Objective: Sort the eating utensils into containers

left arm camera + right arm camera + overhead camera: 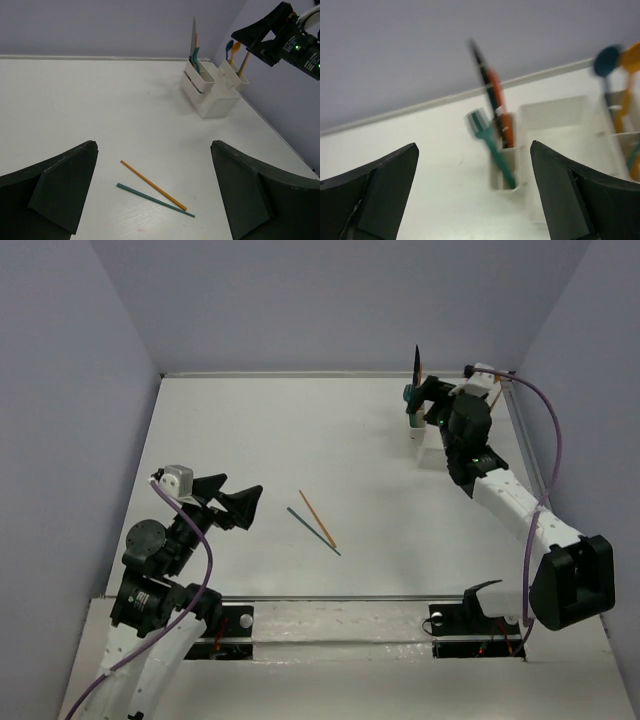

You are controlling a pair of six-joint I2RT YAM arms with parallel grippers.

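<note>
The right claw (pixel 472 146) stands wide, nothing between its fingers, and hangs above the white caddy (pixel 552 112) without touching it. In the blurred right wrist view, the cup at the caddy's near end shows through the gap, a little right of its middle. It holds a teal fork (pixel 487 135), an orange utensil (pixel 495 87) whose kind I cannot tell, and a dark knife (pixel 479 57) whose blade leans toward 11 o'clock. At 2 o'clock, the cups at the other end hold a blue spoon (pixel 606 61) and an orange spoon (pixel 631 54), bowls up. From the left wrist a thin orange stick (pixel 244 62) also shows in that end, upright. In the top view the caddy sits at about 1 o'clock on the table (pixel 250 420), near the far right corner. The left claw (pixel 154 145) is also spread wide and empty, hanging at about 8 o'clock on the table. At 6 o'clock in its own view, an orange chopstick (pixel 152 185) and a teal chopstick (pixel 155 200) lie flat on the table, just beside each other and converging at their right ends. Whether they touch I cannot tell. Both lie near the table's middle, well apart from the caddy.
</note>
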